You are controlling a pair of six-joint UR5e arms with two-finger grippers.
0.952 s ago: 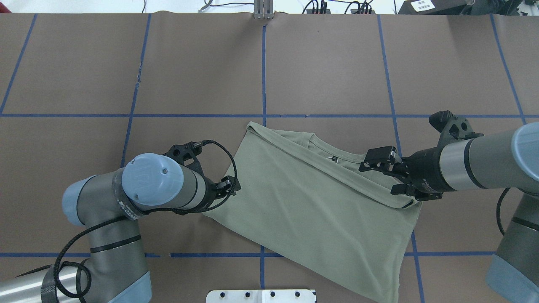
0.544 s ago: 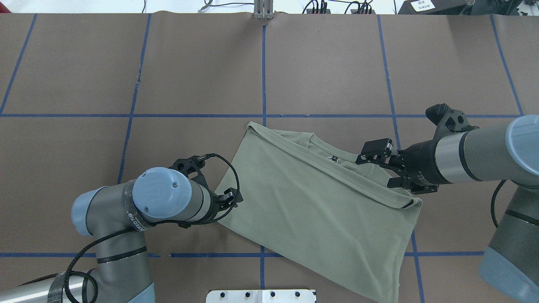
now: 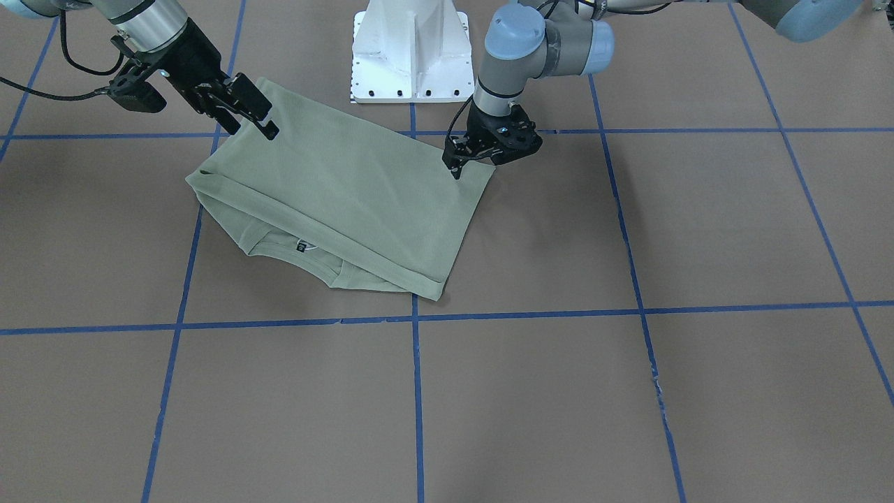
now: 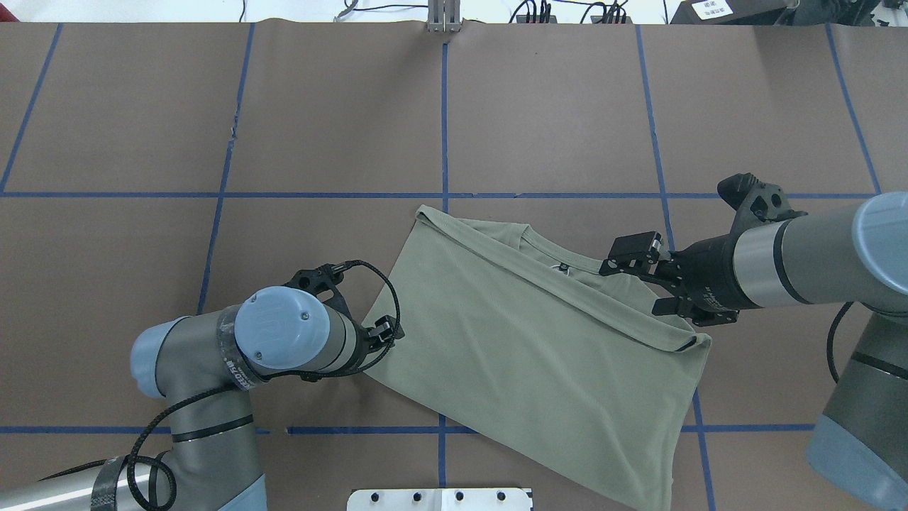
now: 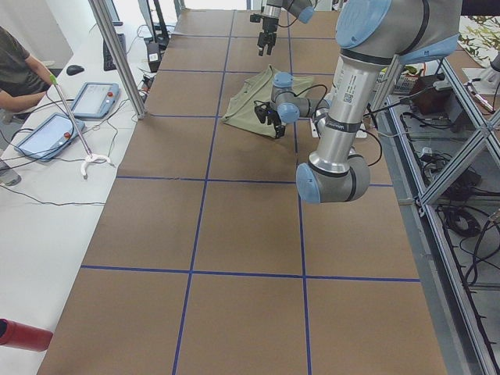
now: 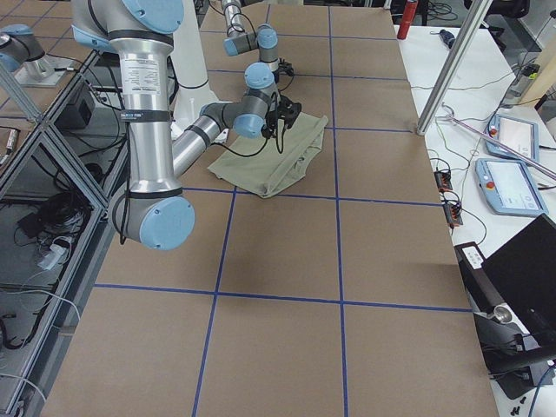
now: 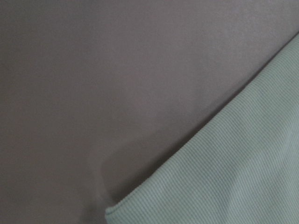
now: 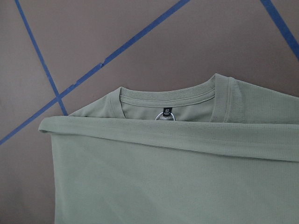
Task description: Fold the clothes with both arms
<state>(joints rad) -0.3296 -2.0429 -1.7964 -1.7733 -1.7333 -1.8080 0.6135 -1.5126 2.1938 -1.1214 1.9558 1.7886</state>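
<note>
One shirt (image 4: 539, 355) lies doubled over on the table (image 4: 319, 128), skewed, just ahead of the pedestal (image 3: 408, 49). Its folded edge stops short of the collar (image 8: 168, 95), so the label (image 8: 167, 111) shows. Right gripper (image 4: 636, 286) hovers over that edge's end, fingers spread and holding nothing, probably placed for the next fold. Left gripper (image 3: 459, 161) sits low at the opposite corner; it is open and pinches no cloth.

Left gripper (image 3: 457, 165): fingertips under my wrist (image 4: 284, 339) overhead (open, holding nothing).
Shirt (image 4: 539, 341): near corner cut by overhead's bottom edge.
</note>
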